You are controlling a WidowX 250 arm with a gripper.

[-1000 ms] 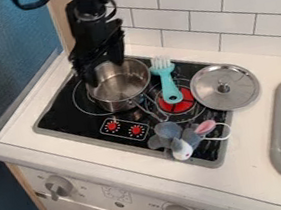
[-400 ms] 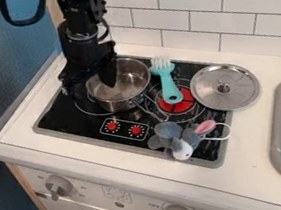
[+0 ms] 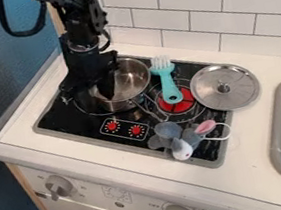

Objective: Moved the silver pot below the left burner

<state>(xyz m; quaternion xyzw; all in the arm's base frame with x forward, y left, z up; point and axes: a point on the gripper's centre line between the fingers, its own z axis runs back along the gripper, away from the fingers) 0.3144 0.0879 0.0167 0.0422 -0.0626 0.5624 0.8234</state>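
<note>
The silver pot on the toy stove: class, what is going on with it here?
A robot's black gripper is at the left side of the silver pot, fingers apart, one over the pot's inside and the other outside it. The pot stands partly over the left burner's ring, so it is not yet below it. To its right lie a turquoise utensil and a metal lid.
</note>
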